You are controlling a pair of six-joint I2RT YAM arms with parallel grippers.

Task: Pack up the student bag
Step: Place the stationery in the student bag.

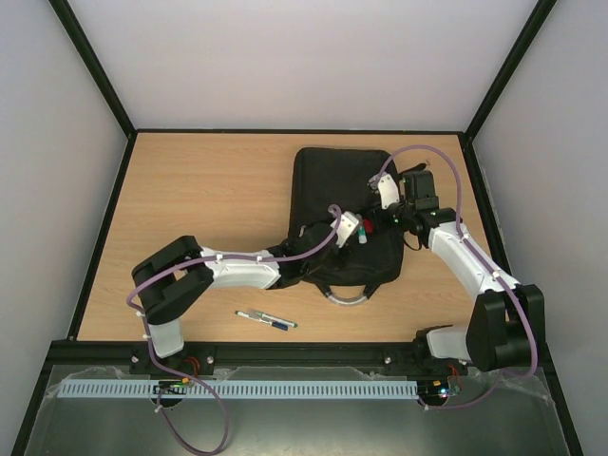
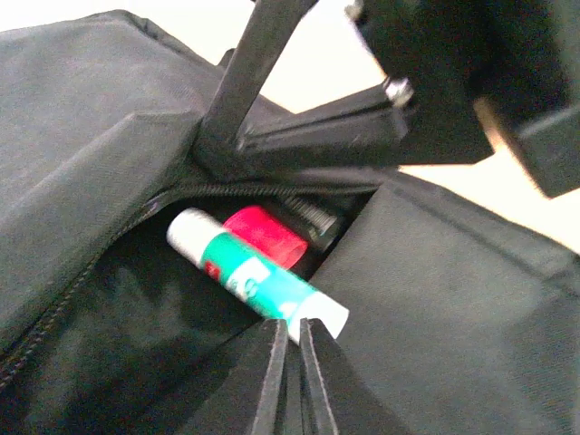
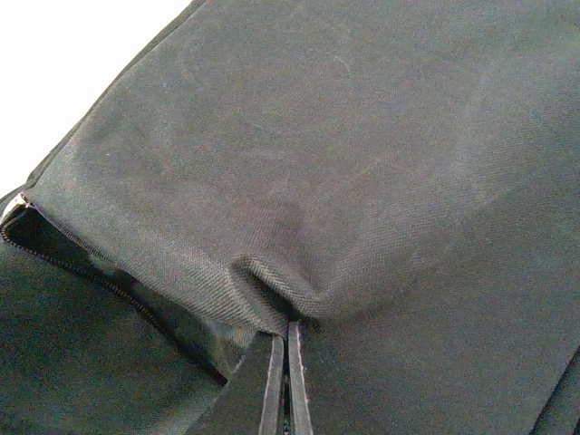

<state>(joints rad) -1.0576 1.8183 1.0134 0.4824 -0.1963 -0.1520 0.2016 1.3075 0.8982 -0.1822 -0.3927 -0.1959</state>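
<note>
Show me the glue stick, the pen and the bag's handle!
glue stick [image 2: 258,272]: left wrist view, its green label.
pen [image 1: 266,319]: top view, middle of its barrel.
bag's handle [image 1: 348,299]: top view, bottom of the grey loop.

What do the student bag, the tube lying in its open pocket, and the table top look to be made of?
The student bag looks like matte black woven fabric: a fine diagonal weave shows and it puckers softly. It is probably a synthetic. The tube looks like smooth, slightly glossy plastic with a printed green-and-white label. The table has a light, matte wood-grain top, which could be laminate rather than solid wood.
</note>
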